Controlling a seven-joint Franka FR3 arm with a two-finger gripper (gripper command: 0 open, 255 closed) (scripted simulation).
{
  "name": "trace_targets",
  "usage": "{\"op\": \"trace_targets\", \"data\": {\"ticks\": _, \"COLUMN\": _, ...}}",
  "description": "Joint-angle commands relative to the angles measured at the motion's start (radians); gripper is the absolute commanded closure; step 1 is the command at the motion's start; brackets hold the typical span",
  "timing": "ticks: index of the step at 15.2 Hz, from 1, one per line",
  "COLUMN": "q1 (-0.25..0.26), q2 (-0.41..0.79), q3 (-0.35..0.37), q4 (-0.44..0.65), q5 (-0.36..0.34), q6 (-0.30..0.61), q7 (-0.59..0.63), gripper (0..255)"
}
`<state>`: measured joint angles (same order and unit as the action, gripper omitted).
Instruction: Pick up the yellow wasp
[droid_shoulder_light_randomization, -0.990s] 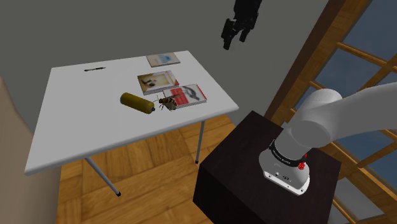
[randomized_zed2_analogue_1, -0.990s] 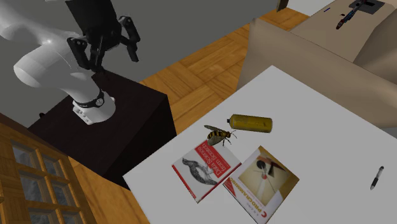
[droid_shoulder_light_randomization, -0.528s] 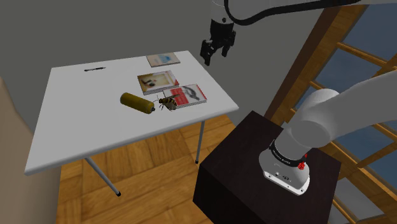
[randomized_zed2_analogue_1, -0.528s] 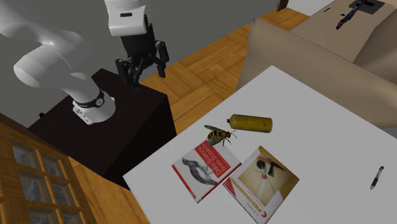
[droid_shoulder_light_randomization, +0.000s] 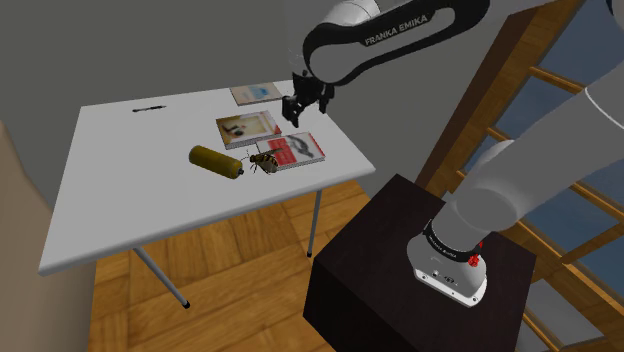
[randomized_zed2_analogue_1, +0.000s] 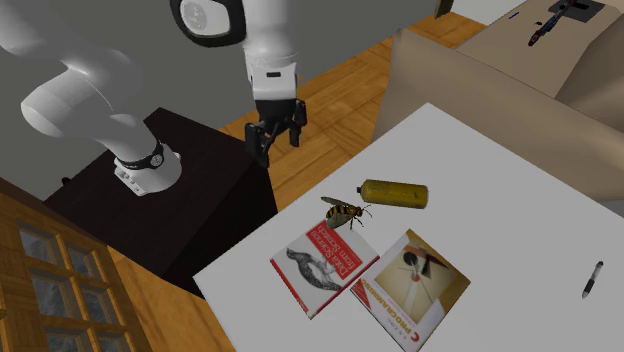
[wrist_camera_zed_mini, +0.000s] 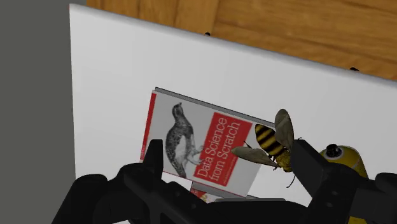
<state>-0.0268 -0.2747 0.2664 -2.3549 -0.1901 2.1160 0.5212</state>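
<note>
The yellow-and-black wasp (droid_shoulder_light_randomization: 264, 159) lies on the white table (droid_shoulder_light_randomization: 130, 190), at the corner of a red-and-white book (droid_shoulder_light_randomization: 298, 149) and beside an olive can (droid_shoulder_light_randomization: 217, 161). My black gripper (droid_shoulder_light_randomization: 305, 107) hangs open above the table, short of the books and apart from the wasp. From the second exterior view the gripper (randomized_zed2_analogue_1: 279, 143) hovers off the table's near edge, up and left of the wasp (randomized_zed2_analogue_1: 346, 212). In the wrist view the wasp (wrist_camera_zed_mini: 272, 143) shows close to one of the fingers (wrist_camera_zed_mini: 312, 167), with the gripper (wrist_camera_zed_mini: 232, 162) holding nothing.
Two more books (droid_shoulder_light_randomization: 246, 128) (droid_shoulder_light_randomization: 257, 93) and a pen (droid_shoulder_light_randomization: 148, 107) lie further back on the table. The dark stand (droid_shoulder_light_randomization: 400, 260) sits to the shoulder view's lower right. A wooden window frame (droid_shoulder_light_randomization: 520, 110) rises behind the arm. A beige box (randomized_zed2_analogue_1: 470, 85) borders the table.
The arm has swung down and toward the table. The gripper dropped from high above the stand to well above the table, short of the books, staying open.
</note>
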Motion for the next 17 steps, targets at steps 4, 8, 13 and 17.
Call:
{"op": "trace_targets", "data": {"ticks": 4, "q1": -0.014, "q2": 0.199, "q3": 0.052, "q4": 0.072, "q5": -0.107, "q6": 0.07, "q7": 0.16, "gripper": 0}}
{"op": "trace_targets", "data": {"ticks": 8, "q1": -0.003, "q2": 0.372, "q3": 0.066, "q4": 0.162, "q5": -0.211, "q6": 0.092, "q7": 0.291, "gripper": 0}}
{"op": "trace_targets", "data": {"ticks": 13, "q1": 0.041, "q2": 0.589, "q3": 0.046, "q4": 0.305, "q5": -0.326, "q6": 0.09, "q7": 0.427, "gripper": 0}}
{"op": "trace_targets", "data": {"ticks": 17, "q1": 0.087, "q2": 0.756, "q3": 0.014, "q4": 0.441, "q5": -0.389, "q6": 0.073, "q7": 0.502, "gripper": 0}}
